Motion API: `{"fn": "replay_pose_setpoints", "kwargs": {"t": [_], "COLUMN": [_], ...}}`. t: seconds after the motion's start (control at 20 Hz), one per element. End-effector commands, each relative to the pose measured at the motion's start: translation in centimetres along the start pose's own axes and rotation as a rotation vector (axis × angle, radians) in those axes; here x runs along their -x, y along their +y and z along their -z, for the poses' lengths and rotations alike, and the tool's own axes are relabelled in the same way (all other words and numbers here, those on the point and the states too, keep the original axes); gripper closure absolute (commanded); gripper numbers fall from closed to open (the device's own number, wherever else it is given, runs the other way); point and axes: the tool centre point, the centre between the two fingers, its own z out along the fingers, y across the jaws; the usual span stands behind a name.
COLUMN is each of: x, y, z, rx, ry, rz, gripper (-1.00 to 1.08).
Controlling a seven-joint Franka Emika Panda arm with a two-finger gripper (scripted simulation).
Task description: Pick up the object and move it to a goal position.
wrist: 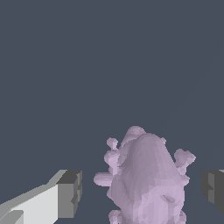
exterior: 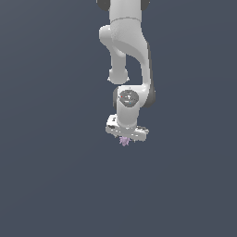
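The object [wrist: 146, 179] is a small pale lilac lumpy thing with short spiky stubs. In the wrist view it sits between my two fingers, with a narrow gap on each side. My gripper [wrist: 142, 192] is open around it, and its grey pads [wrist: 70, 192] do not touch it. In the exterior view the white gripper [exterior: 125, 138] points straight down, and the object [exterior: 124, 141] peeks out just beneath the hand. Its lower part is cut off by the wrist view's edge.
A plain dark grey-blue surface [exterior: 55, 185] fills both views. The white arm [exterior: 127, 46] reaches down from the top middle of the exterior view.
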Motion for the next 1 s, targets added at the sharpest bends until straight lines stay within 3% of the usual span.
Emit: {"fn": "replay_pose_setpoints", "kwargs": {"t": [0.0, 0.05, 0.1, 0.95], "x": [-0.1, -0.1, -0.1, 0.2], "y": [0.0, 0.0, 0.0, 0.1], "z": [-0.3, -0.4, -0.4, 0.8], "rx": [0.000, 0.000, 0.000, -0.001], "ry": [0.001, 0.001, 0.001, 0.003], "rz": [-0.001, -0.001, -0.001, -0.001], "gripper": [-0.92, -0.92, 1.08, 1.08]}}
